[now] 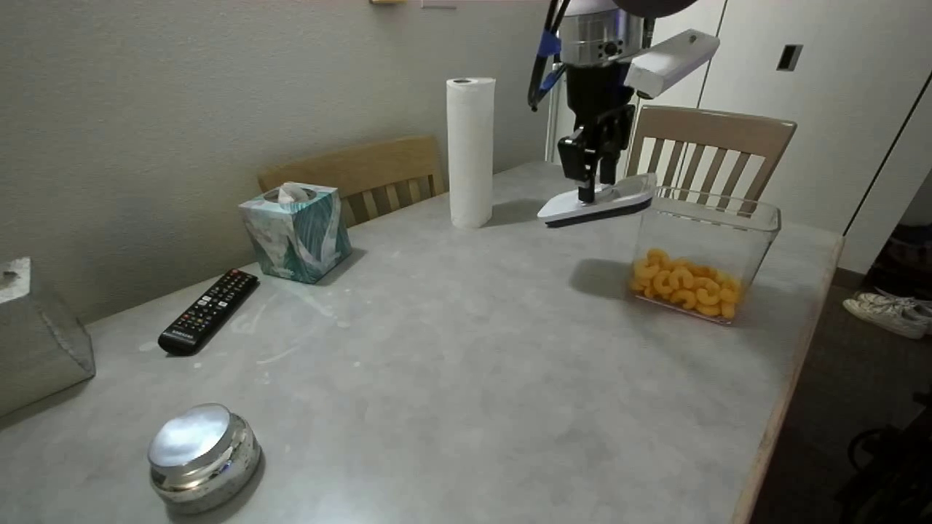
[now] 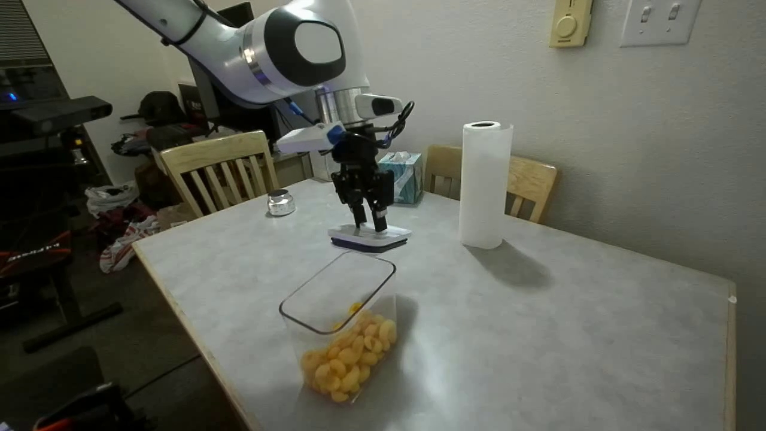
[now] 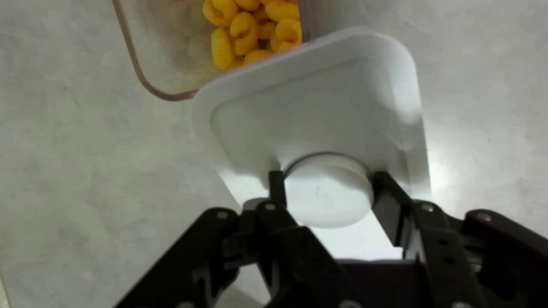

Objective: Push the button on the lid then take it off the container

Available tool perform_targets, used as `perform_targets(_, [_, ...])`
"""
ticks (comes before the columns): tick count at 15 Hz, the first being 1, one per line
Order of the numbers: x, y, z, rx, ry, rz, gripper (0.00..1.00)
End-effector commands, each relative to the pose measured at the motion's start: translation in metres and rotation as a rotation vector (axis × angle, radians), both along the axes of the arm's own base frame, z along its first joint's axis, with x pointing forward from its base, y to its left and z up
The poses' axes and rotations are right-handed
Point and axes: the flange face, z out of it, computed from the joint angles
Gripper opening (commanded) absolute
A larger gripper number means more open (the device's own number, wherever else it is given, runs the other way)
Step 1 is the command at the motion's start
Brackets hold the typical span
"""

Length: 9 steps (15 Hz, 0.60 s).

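Lid (image 2: 369, 237): we are seeing it hanging above the tabletop (image 1: 451, 364), off the container (image 1: 699, 236) | gripper (image 2: 370, 225): fingers (image 3: 277, 188) are clamping the raised button (image 3: 329, 192) between them | container: standing near the tabletop's right-hand edge in an exterior view, holding yellow-orange snack pieces (image 1: 688, 284)

In an exterior view: grey wall (image 1: 182, 138), ten o'clock; slatted chair (image 1: 721, 133), white doors (image 1: 823, 124), two o'clock; dark floor (image 1: 801, 444), four o'clock.
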Motion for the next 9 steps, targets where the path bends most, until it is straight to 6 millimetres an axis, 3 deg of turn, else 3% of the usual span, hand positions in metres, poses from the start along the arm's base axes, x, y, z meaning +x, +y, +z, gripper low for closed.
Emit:
perform_targets(1, [0.015,-0.006,-0.002,-0.010,0.015,-0.001,0.28])
perform_targets(5, [0.033,-0.005,0.007,-0.014,-0.009,0.010,0.28])
perform_targets(9, [0.055,0.016,0.017,0.013,-0.034,0.083,0.28])
